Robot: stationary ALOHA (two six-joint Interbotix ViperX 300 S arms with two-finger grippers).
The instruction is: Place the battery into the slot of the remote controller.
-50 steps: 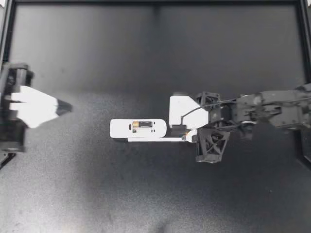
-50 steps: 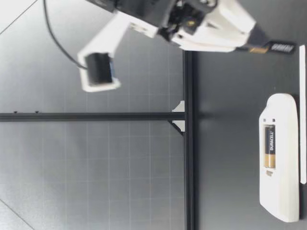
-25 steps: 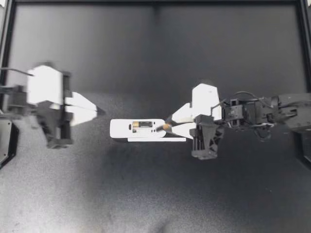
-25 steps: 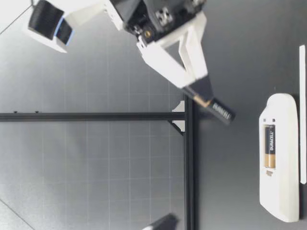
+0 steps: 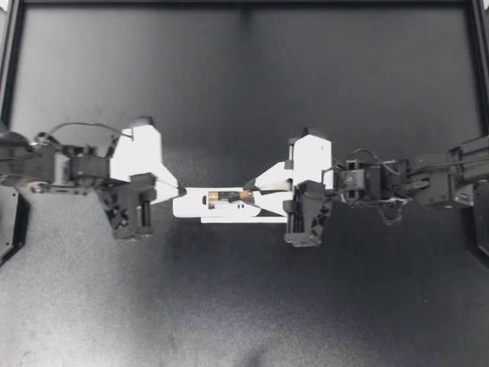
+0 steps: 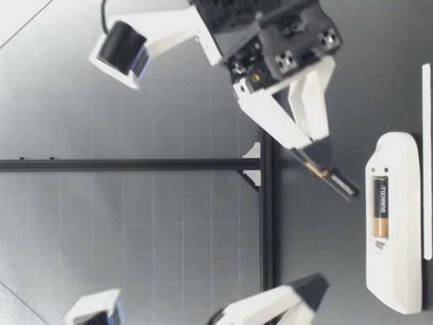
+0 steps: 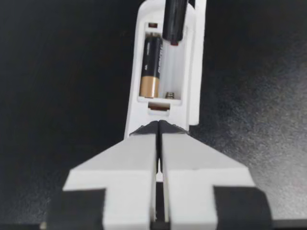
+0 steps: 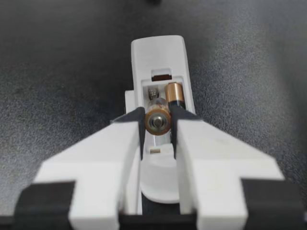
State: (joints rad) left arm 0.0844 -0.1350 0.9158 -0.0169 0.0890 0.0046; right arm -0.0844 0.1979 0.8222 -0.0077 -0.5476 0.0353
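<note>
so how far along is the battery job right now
Done: the first battery lies seated in the remote. In hand: my right gripper is shut on the second battery, which is tilted over the empty bay. My left gripper is shut and sits at the remote's end. Left: seat the second battery flat in the bay and release it.

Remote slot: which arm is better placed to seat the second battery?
Right. My right gripper is shut on the loose battery, angled down just above the remote's empty bay, beside the seated battery. My left gripper is shut and empty at the remote's end, probably best for bracing.
</note>
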